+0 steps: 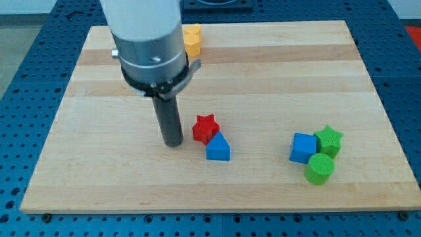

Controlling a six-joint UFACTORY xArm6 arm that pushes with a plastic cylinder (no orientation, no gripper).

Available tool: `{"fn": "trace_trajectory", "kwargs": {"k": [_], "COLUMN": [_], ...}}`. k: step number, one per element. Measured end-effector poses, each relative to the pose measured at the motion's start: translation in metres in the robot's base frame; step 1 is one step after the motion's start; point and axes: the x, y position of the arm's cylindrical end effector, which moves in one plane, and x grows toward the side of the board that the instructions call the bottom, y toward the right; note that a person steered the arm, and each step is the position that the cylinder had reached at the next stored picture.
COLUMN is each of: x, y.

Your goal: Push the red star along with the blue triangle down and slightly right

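Note:
The red star [205,128] sits near the middle of the wooden board [263,66]. The blue triangle [218,147] lies just below and to the right of it, touching it. My tip [173,142] stands on the board just to the left of the red star, with a small gap between them. It is about level with the star's lower edge.
A yellow block [192,39] sits at the view's top, partly hidden behind the arm's body. At the lower right a blue cube [303,148], a green star [328,141] and a green cylinder [320,169] are bunched together.

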Motion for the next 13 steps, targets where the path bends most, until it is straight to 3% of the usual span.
{"fn": "trace_trajectory", "kwargs": {"k": [1, 3, 5, 7, 9, 10, 11, 13], "x": [-0.037, 0.002, 0.003, 0.026, 0.034, 0.058, 0.059, 0.045], "y": [0.015, 0.071, 0.033, 0.072, -0.007, 0.016, 0.080, 0.107]}}
